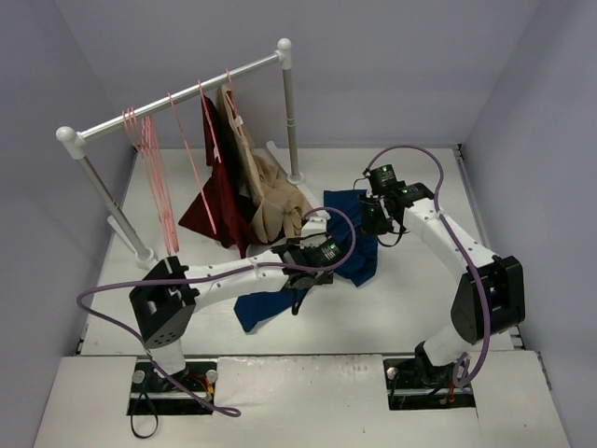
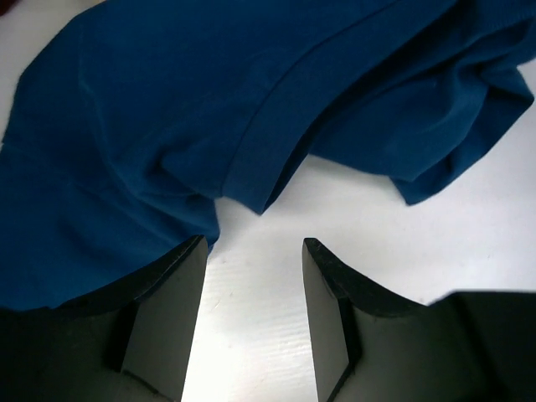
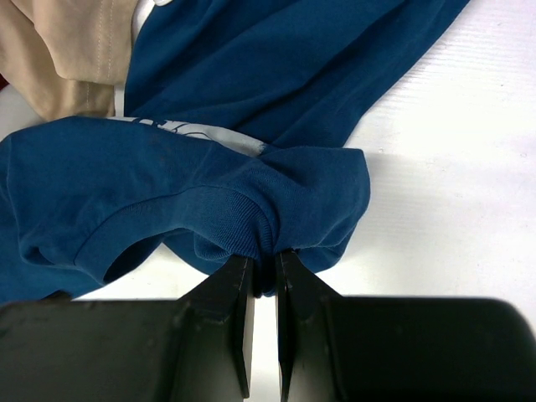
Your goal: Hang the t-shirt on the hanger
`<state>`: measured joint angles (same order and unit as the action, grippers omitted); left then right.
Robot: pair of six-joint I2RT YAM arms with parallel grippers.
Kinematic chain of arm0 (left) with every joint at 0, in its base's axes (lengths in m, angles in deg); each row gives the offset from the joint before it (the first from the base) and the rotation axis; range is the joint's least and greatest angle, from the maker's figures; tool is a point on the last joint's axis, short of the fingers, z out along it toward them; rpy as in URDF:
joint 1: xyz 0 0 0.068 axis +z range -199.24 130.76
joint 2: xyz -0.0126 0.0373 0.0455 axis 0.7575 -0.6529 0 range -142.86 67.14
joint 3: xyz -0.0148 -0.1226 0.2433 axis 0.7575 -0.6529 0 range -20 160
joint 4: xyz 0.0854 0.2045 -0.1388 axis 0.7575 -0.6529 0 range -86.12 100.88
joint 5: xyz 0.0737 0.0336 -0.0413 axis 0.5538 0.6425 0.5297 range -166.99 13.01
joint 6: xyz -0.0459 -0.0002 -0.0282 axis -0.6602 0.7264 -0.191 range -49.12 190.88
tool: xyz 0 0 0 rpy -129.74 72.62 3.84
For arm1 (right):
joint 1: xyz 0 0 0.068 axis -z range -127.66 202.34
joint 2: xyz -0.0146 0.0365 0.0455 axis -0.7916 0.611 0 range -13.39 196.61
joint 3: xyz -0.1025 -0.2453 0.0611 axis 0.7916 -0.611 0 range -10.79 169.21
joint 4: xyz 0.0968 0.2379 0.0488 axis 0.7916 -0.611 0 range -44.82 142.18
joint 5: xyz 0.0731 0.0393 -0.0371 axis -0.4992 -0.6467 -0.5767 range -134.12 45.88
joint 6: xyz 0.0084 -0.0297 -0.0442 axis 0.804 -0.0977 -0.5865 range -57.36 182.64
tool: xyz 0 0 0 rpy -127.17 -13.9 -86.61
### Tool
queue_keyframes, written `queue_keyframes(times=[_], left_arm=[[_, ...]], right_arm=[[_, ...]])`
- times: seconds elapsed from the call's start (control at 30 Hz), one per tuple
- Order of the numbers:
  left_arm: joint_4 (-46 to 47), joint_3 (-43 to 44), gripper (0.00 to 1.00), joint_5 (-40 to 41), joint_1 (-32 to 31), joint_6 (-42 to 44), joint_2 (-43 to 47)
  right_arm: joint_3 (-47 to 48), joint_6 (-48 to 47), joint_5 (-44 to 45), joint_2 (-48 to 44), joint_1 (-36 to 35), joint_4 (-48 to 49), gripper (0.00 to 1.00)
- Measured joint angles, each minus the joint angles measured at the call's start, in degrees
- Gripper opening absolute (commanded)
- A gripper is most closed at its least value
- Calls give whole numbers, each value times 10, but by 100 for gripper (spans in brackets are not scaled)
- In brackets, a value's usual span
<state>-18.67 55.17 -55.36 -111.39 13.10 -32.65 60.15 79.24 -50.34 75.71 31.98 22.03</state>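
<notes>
Now, R jaws pinched on t-shirt [image 3: 251, 84] collar, L jaws spread at its edge.

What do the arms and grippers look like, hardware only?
Both alike: the left arm and right arm have white links with black joint housings. A purple cable loops along each. The left gripper and right gripper have black, wedge-shaped fingers with greyer inner faces.

You see a deep-blue t-shirt [image 1: 359, 261] on the white table [image 1: 401, 308]. Toward the far left corner your hangers [image 1: 149, 149] are pink, beside a dark red garment [image 1: 220, 201] and a tan garment [image 1: 272, 198].
</notes>
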Motion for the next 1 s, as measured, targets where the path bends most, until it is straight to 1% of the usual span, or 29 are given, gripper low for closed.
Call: queue_keyframes(times=[0.3, 0.67, 0.83, 0.97, 1.0], left_arm=[[30, 0, 44, 39, 0, -34, -50], [42, 0, 42, 79, 0, -64, -55], [47, -2, 37, 87, 7, -73, -55], [50, -10, 29, 87, 20, -75, -55], [50, -10, 25, 87, 22, -75, -56]], right_arm=[[0, 0, 0, 0, 0, 0, 0], [0, 0, 0, -5, 0, 0, 0], [-1, 0, 0, -9, 0, 1, 0], [-1, 0, 0, -13, 0, 1, 0], [-1, 0, 0, -14, 0, 2, 0]])
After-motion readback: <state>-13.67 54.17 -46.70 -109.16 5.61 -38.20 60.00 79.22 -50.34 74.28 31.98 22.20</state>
